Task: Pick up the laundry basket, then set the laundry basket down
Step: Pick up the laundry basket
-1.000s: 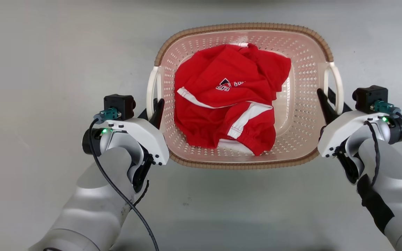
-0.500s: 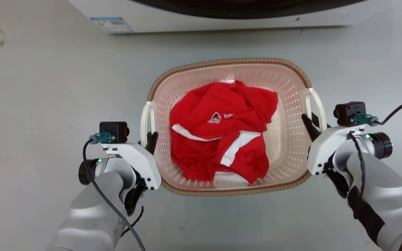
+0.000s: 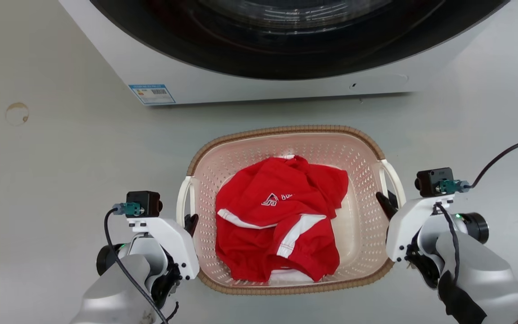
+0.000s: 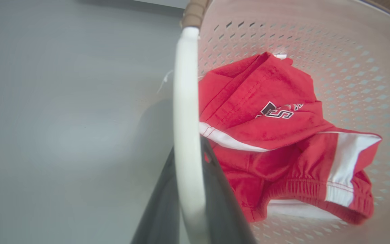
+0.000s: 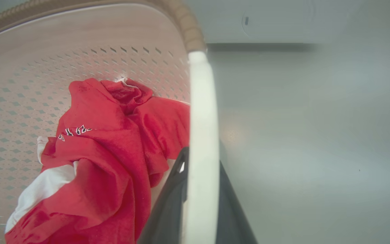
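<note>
The laundry basket point(image 3: 286, 131), pale pink and perforated with a brown woven-look rim, sits in the middle of the head view with a red and white garment point(image 3: 281, 225) inside. My left gripper point(image 3: 190, 221) is shut on its left white loop handle point(image 3: 180, 202). My right gripper point(image 3: 387, 202) is shut on the right handle point(image 3: 396, 180). In the left wrist view the handle point(image 4: 185, 112) runs between the dark fingers point(image 4: 222, 203) of the left gripper point(image 4: 188, 145). In the right wrist view the right gripper point(image 5: 201, 149) clamps its handle point(image 5: 200, 101) the same way. I cannot tell whether the basket touches the floor.
A big white washing machine point(image 3: 160, 67) with a dark round door stands just beyond the basket, with a blue label point(image 3: 151, 93) on its lower front. Grey floor point(image 3: 61, 180) lies to the left, right and front. A round stain point(image 3: 16, 113) marks the floor at far left.
The whole head picture has shifted: the washing machine has come into view at the top, and the basket with both grippers now shows lower and smaller. Both grips on the handles are unchanged.
</note>
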You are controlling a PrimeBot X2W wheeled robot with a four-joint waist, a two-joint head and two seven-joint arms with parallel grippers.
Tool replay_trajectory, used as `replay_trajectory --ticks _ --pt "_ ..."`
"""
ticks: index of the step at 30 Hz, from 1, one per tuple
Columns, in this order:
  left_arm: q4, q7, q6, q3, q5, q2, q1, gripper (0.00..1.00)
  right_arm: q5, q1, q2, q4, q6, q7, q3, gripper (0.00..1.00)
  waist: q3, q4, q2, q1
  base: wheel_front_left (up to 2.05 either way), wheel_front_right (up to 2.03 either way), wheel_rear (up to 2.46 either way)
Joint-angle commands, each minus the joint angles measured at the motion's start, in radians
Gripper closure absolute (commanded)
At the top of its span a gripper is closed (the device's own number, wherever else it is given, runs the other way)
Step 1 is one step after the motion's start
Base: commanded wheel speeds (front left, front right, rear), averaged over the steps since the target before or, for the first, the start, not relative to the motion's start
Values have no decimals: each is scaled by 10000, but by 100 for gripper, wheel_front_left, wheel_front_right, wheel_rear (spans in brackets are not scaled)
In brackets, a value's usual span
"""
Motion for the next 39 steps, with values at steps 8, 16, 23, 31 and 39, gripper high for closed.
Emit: replay_trajectory --ticks 8,16,23,31,39 --pt "415 739 65 21 -512 1557 683 100 1103 1205 -845 302 -42 422 632 100 -1516 -357 0 0 0 0 0" --pt "464 1485 65 -195 -792 1755 1214 100 1614 1661 -845 414 -42 869 1324 100 -2583 -475 0 0 0 0 0" --pt "553 1899 65 -369 -977 1851 1670 100 1848 1906 -845 636 -42 1105 1857 100 -3562 -392 0 0 0 0 0" --pt "708 2424 65 -520 -1154 1907 2022 100 2048 2219 -845 1017 -42 1347 2178 100 -4494 -204 0 0 0 0 0" --pt "799 2738 65 -647 -1226 1960 2082 100 2209 2271 -844 1219 -42 1298 2314 100 -4758 -96 0 0 0 0 0"
